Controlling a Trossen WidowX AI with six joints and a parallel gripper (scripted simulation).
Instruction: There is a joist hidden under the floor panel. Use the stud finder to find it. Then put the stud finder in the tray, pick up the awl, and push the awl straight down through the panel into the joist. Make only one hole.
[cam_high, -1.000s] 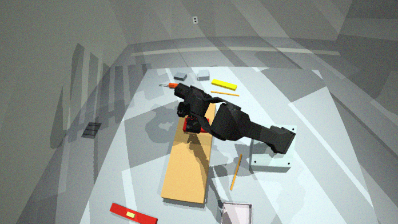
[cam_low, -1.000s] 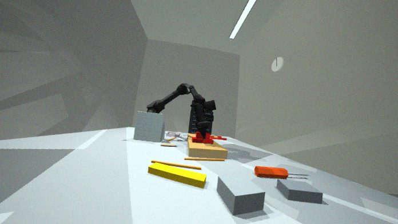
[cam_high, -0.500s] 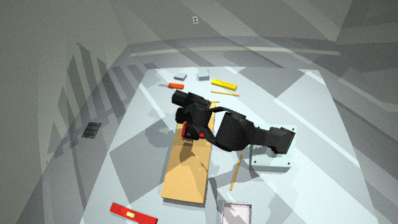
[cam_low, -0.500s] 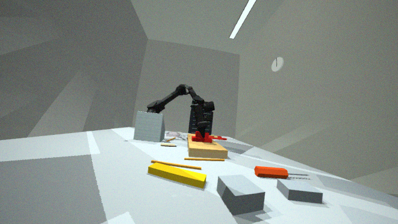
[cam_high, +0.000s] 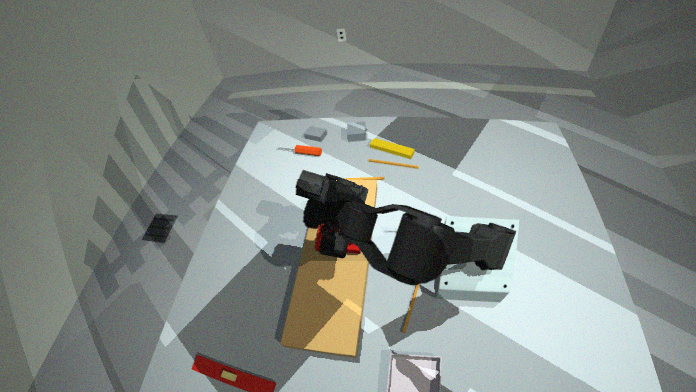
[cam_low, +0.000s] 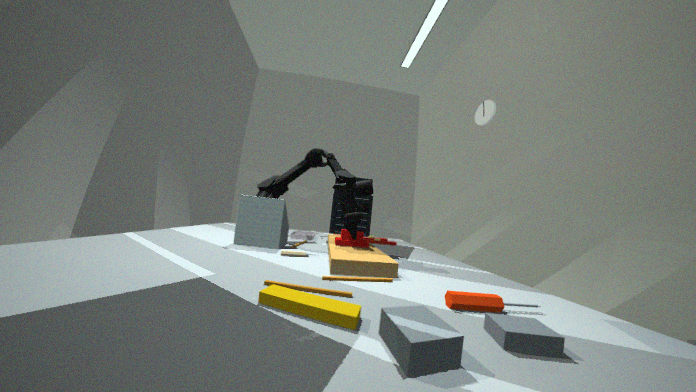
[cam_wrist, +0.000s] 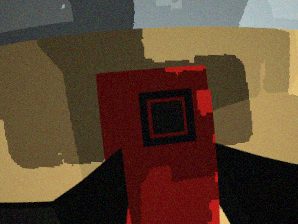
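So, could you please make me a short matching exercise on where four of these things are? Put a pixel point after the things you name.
1. red stud finder (cam_high: 353, 248) (cam_low: 352, 240) (cam_wrist: 165, 192)
2. yellow rectangular bar (cam_high: 392, 148) (cam_low: 310, 306)
3. pale shallow tray (cam_high: 439, 375)
4. orange-handled tool with a thin metal shaft (cam_high: 308, 150) (cam_low: 474, 302)

A. lying near two grey blocks, metal shaft outward
B. between the gripper's fingers
C. beside a thin orange stick, roughly alongside it
D. at the top view's lower edge

1-B; 2-C; 3-D; 4-A

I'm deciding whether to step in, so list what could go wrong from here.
The gripper is shut on the red stud finder over the wooden panel.
1. The panel shows no fastening, so pressing down or dragging might shift it.
2. The tray has raised walls; a low carry could catch the rim.
3. The orange-handled tool lies flat on its side, so it may be awkward to grasp upright.
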